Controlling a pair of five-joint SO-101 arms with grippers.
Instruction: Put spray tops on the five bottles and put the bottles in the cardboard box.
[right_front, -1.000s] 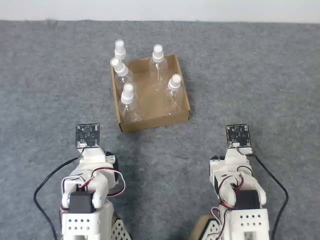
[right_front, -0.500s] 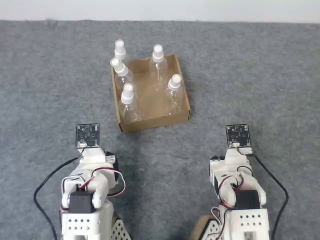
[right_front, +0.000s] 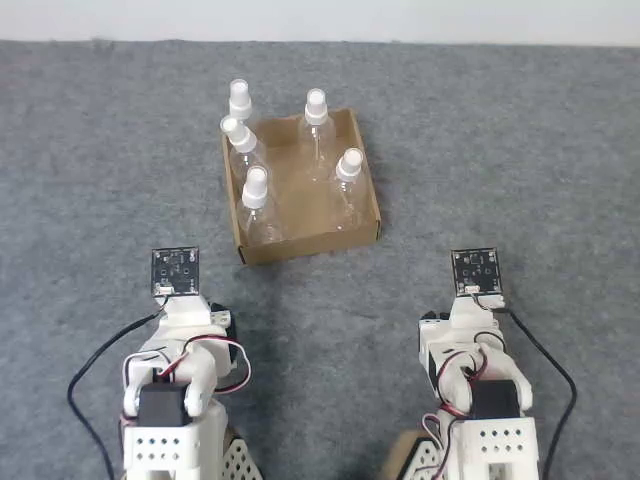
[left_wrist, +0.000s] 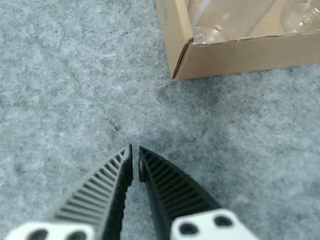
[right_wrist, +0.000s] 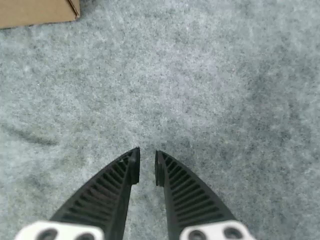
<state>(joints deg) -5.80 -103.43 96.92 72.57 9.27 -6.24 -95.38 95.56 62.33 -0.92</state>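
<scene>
Grey carpet-like mat (right_front: 520, 150) covers the table. High view gives the full layout: open brown cardboard box (right_front: 305, 246) at upper centre of frame, with five clear plastic bottles (right_front: 262, 215) wearing white spray tops (right_front: 256, 180), all upright. Four sit clearly inside the box, two along its left side and two along its right. The fifth bottle (right_front: 240, 100) is at the box's upper-left corner; can't tell if its base is inside the wall or just behind it. The left arm (right_front: 175, 385) is at lower left and the right arm (right_front: 478, 375) at lower right, both well apart from the box.

Left wrist view adds close detail: the box (left_wrist: 240, 55) front wall and near corner are at upper right of frame, with two clear bottle bases (left_wrist: 207, 35) showing above the wall. The left gripper (left_wrist: 135, 150) has black ribbed fingers almost together with a hairline gap. It holds nothing, over bare mat, apart from the box.

Right wrist view catches one box (right_wrist: 35, 12) corner at upper left of frame. The right gripper (right_wrist: 146, 152) has a narrow gap, slightly wider than the left's. Nothing is between its fingers, with mat below.
</scene>
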